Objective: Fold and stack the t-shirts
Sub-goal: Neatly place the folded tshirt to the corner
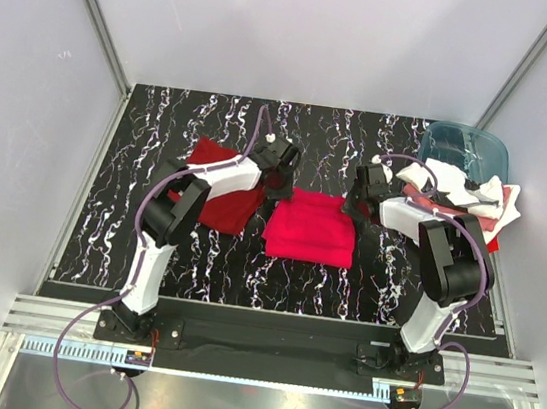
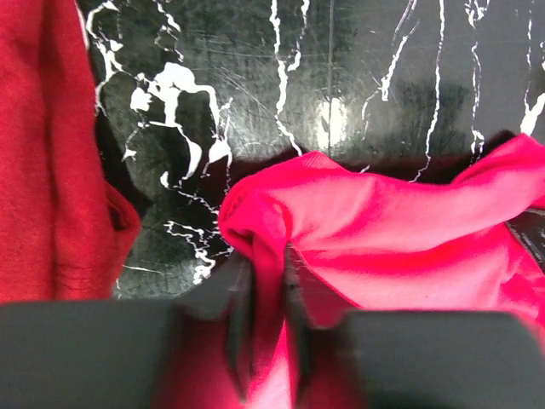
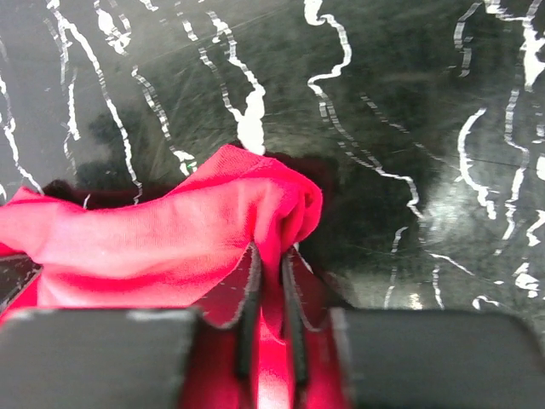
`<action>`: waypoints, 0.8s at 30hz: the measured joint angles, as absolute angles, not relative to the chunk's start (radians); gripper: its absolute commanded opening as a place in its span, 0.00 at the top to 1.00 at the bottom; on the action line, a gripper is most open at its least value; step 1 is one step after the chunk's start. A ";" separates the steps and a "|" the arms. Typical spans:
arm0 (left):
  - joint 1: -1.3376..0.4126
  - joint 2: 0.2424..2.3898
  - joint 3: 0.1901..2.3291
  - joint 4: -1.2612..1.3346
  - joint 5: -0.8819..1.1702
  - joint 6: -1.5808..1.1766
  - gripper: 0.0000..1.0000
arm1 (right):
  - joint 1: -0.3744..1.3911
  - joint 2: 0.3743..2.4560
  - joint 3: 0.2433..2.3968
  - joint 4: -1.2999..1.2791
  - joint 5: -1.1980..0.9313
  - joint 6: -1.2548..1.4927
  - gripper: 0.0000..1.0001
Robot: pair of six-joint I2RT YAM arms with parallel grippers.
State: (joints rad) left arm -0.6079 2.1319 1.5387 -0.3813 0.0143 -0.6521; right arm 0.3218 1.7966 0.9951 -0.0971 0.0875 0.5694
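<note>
crimson shirt [image 1: 313,228] mid-table, part folded, long axis left-right; its far edge spans the two grippers, the rest lies on their near side, toward the bases; left gripper [image 2: 266,281] clenched on the far-left corner, right gripper [image 3: 271,281] clenched on the far-right corner, cloth bunched between the jaws in both wrist views; one corner per arm, neither nearer; my read: next is that edge drawn nearward, both in step; darker red shirt [image 1: 228,209] just left; unfolded pile [image 1: 456,193] far right by the tub [image 1: 463,147]
</note>
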 measured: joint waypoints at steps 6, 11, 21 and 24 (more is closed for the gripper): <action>-0.629 2.130 1.538 -0.373 -0.020 -0.635 1.00 | 0.342 1.779 0.971 -0.069 0.087 0.565 1.00; -0.641 2.087 1.482 -0.359 -0.030 -0.625 1.00 | 0.342 1.662 0.878 -0.047 0.081 0.566 1.00; -0.643 1.910 1.385 -0.356 -0.030 -0.610 1.00 | 0.352 1.428 0.762 0.054 0.024 0.570 1.00; -0.644 1.875 1.372 -0.348 -0.030 -0.603 1.00 | 0.357 1.388 0.741 0.068 0.015 0.574 1.00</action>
State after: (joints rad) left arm -0.6437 1.8748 1.3720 -0.3485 -0.0299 -0.6025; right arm 0.3569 1.3884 0.7406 0.0677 0.0147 0.5739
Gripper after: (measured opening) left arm 0.056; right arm 0.145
